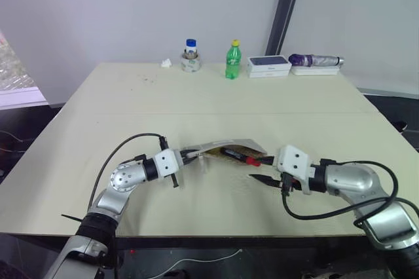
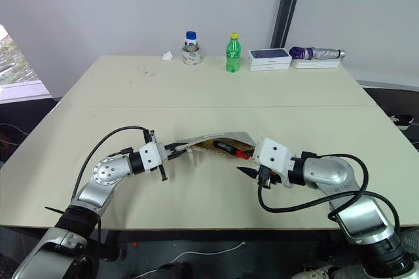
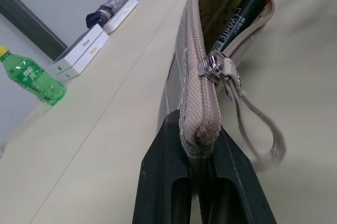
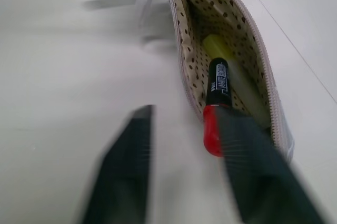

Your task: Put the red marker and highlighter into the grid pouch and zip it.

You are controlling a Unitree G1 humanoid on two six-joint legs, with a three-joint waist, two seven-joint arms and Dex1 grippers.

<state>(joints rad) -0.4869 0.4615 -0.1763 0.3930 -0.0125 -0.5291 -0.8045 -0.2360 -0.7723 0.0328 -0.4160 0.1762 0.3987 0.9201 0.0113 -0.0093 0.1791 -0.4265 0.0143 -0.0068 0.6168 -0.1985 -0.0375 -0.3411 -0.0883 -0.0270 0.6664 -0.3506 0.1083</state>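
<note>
We read "WHITE" on the red marker [image 3: 243, 18]. It lies along the grid pouch [image 3: 196, 61], red end sticking out the open mouth. Our left gripper [image 3: 202, 153] pinches the pouch's corner; our right gripper [image 4: 181, 145] is apart, empty.

a wide, pale cream rectangular table [image 1: 131, 115] carries everything here. along its far edge stand a small clear jar with a blue lid [image 1: 190, 55] and a green plastic soda bottle with a yellow cap [image 1: 233, 60], with a crumpled scrap of white paper [image 1: 166, 63] just beside the jar. next along lie a flat white box [image 1: 268, 65] and a folded purple umbrella [image 1: 315, 60] resting on a second white box [image 1: 315, 69]. near the front edge lies the grey fabric grid pouch [image 1: 226, 148], its mouth open.
</note>
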